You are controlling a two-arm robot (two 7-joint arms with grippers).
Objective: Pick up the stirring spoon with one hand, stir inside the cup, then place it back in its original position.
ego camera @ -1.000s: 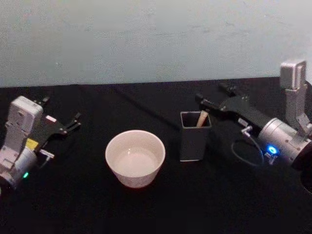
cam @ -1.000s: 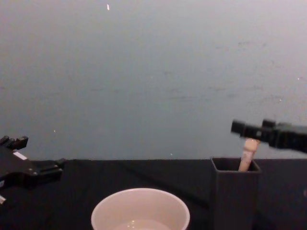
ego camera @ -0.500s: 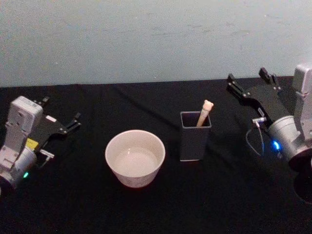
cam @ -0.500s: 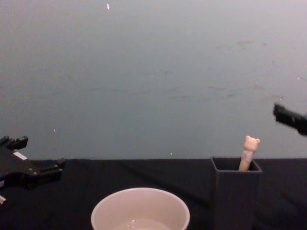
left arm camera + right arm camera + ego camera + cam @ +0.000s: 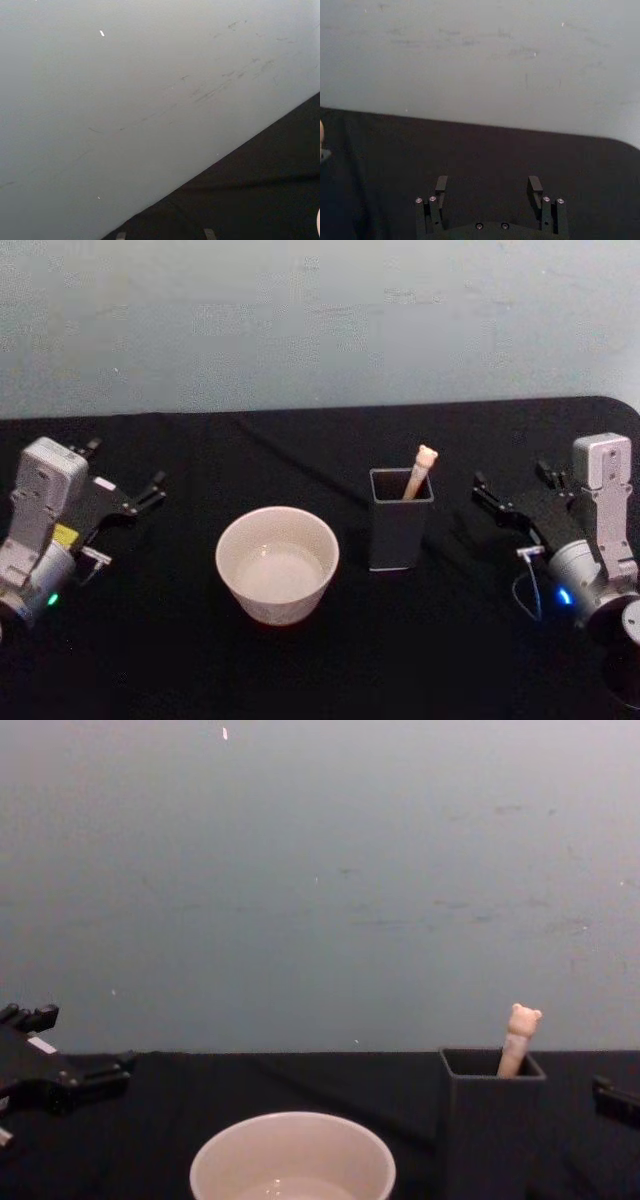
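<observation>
The counter (image 5: 300, 660) is covered in matt black cloth that reflects almost no light. The cup (image 5: 277, 564) looks like smooth, faintly glossy cream ceramic. The stirring spoon (image 5: 420, 468) shows a smooth beige handle. It stands in a dark grey square holder (image 5: 399, 520) with a matt, plastic-like finish. The left claw (image 5: 140, 495) and right claw (image 5: 512, 496) have matt black fingers on pale grey, metallic-looking housings. The wall (image 5: 300, 320) behind is flat, matt and lightly scuffed.

Head view high, angled down, chest view low, level — both share cup (image 5: 277, 565), wrist views wallward
</observation>
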